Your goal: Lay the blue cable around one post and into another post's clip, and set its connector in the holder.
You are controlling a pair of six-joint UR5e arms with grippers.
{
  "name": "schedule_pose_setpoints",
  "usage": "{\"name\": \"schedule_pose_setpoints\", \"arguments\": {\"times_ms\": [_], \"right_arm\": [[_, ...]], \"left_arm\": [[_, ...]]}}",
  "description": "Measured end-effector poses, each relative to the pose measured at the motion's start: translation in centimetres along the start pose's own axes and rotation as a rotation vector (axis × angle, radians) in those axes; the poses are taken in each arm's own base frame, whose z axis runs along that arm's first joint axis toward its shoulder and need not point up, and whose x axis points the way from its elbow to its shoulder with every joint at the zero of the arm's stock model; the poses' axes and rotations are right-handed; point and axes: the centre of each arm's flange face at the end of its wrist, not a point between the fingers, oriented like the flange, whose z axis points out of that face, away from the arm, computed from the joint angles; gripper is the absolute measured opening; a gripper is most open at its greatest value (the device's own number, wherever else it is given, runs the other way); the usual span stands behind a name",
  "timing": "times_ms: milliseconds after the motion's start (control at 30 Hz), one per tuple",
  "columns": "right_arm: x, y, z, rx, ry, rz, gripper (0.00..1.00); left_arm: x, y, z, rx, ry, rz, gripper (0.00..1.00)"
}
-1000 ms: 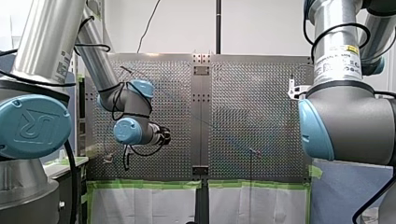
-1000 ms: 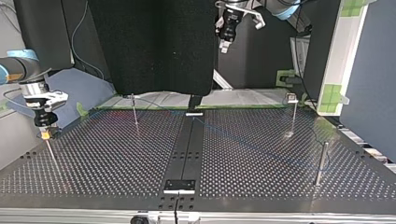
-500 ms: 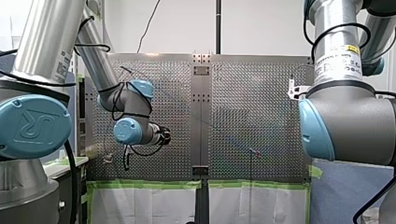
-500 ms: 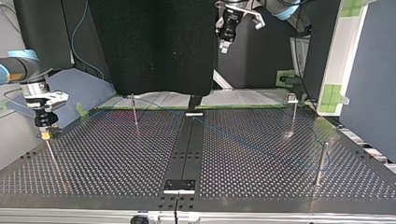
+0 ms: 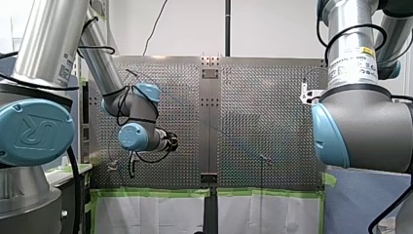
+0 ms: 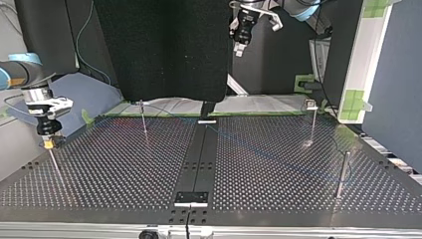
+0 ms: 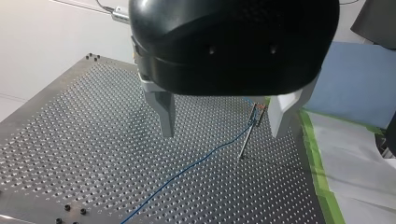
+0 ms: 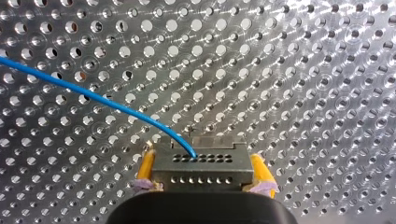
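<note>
Evidently you're on the last step, seating the connector point(image 8: 201, 163). Front view: left arm point(image 5: 139, 122) over the worktop point(image 5: 253, 107). Top view: right jaws at frame left, left jaws at upper centre. Left wrist: left jaws gape empty above the blue cable point(image 7: 196, 161), which runs to a post point(image 7: 246, 142). Right wrist: right jaws clamp the connector; next, lower it squarely into the holder. Nothing has moved since a second ago.

Shiny perforated metal table point(image 8: 303, 56), smooth blue cable point(image 8: 93, 96), matt grey connector point(image 8: 201, 165)
</note>
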Motion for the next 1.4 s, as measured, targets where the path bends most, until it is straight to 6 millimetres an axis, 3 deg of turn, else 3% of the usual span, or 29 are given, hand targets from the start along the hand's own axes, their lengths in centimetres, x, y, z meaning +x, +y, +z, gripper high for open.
{"name": "schedule_pose_setpoints", "arguments": {"times_ms": [433, 467, 500, 533, 600, 667, 700, 733, 800, 900, 1400], "right_arm": [[0.0, 0.01, 0.12, 0.001, 0.009, -0.005, 0.0], [0.01, 0.01, 0.13, 0.001, 0.01, -0.006, 0.05], [0.01, 0.01, 0.15, 0.001, 0.011, -0.006, 0.2], [0.03, 0.0, 0.16, 0.001, 0.012, -0.006, 0.2], [0.04, 0.0, 0.18, 0.001, 0.014, -0.005, 0.46], [0.02, 0.0, 0.19, -0.001, 0.014, -0.004, 0.52], [0.03, 0.0, 0.2, -0.002, 0.014, -0.004, 0.71], [0.04, 0.0, 0.2, -0.004, 0.015, -0.003, 0.71], [0.06, 0.05, 0.22, -0.01, 0.015, -0.003, 0.93], [0.17, 0.11, 0.24, -0.016, 0.017, -0.004, 0.99], [-0.02, 0.03, 0.17, -0.018, 0.008, -0.003, 0.99]], "left_arm": [[0.0, -0.01, 0.01, 0.0, -0.001, 0.0, 1.0], [0.0, -0.01, 0.01, 0.0, -0.001, 0.0, 1.0], [0.0, -0.01, 0.02, 0.0, -0.002, 0.0, 1.0], [-0.01, -0.01, 0.02, 0.0, -0.002, -0.001, 1.0], [-0.01, 0.0, 0.03, 0.0, -0.002, -0.001, 1.0], [0.0, -0.01, 0.03, 0.0, -0.002, -0.001, 1.0], [0.0, -0.01, 0.03, 0.0, -0.002, -0.002, 1.0], [0.0, -0.01, 0.03, 0.0, -0.002, -0.002, 1.0], [0.0, -0.02, 0.02, 0.001, -0.002, -0.002, 1.0], [0.01, -0.02, 0.02, 0.001, -0.002, -0.002, 1.0], [0.0, -0.01, 0.02, 0.0, -0.002, -0.002, 1.0]]}}
